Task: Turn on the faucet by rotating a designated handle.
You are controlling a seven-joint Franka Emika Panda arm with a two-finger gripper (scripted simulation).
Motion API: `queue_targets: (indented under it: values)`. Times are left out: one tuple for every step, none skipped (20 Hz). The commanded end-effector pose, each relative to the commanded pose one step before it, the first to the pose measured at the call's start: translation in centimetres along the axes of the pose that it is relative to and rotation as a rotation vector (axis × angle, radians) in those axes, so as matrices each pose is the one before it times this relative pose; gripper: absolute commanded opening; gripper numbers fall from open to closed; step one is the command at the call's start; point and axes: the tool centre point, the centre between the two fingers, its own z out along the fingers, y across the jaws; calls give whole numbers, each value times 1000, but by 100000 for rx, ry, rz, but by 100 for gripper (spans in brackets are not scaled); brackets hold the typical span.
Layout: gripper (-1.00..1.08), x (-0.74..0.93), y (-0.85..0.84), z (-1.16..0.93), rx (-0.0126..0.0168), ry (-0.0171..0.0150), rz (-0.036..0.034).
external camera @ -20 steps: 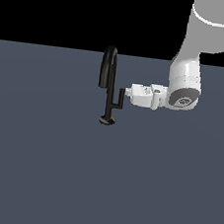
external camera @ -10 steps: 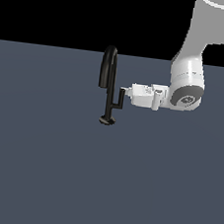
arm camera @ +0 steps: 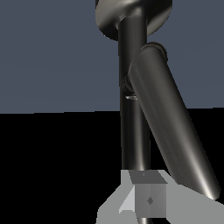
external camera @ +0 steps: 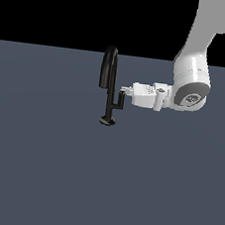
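Grey floor unchanged; gripper [external camera: 125, 91] has crept against the handle [external camera: 120, 99] of the faucet [external camera: 108, 84], jaw spread indiscernible.

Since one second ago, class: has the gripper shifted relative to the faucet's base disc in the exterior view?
No. The gripper sits at the handle's upright tip, the same spot beside the faucet as before.

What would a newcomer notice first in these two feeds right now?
The black faucet stands alone on the grey floor, its arched spout rising above the horizon. From the exterior view's right, the white arm reaches in level, its hand right at the upright tip of the handle. In the wrist view the faucet runs down the frame.
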Motion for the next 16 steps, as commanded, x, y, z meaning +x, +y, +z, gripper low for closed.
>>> queue_targets:
  values:
    - [-100, -9, 13, -12, 3, -15, -8]
    - [-100, 107, 293, -10, 0, 0, 0]
    - [-100, 108, 296, -11, 0, 0, 0]
    - [-100, 144, 291, 26, -69, -41, 56]
    - [-100, 111, 303, -11, 0, 0, 0]
    - [-100, 112, 306, -11, 0, 0, 0]
    - [-100, 155, 300, 34, -84, -49, 69]
    - [-100, 115, 313, -11, 0, 0, 0]
    - [-100, 116, 316, -11, 0, 0, 0]
    - [-100, 142, 314, 14, -49, -28, 40]
    - [-100, 119, 323, -12, 0, 0, 0]
    - [-100, 154, 319, 24, -69, -39, 57]
    - [-100, 122, 329, -12, 0, 0, 0]
    - [-100, 124, 333, -12, 0, 0, 0]
    - [-100, 158, 329, 24, -70, -37, 57]
    - [-100, 127, 340, -13, 0, 0, 0]
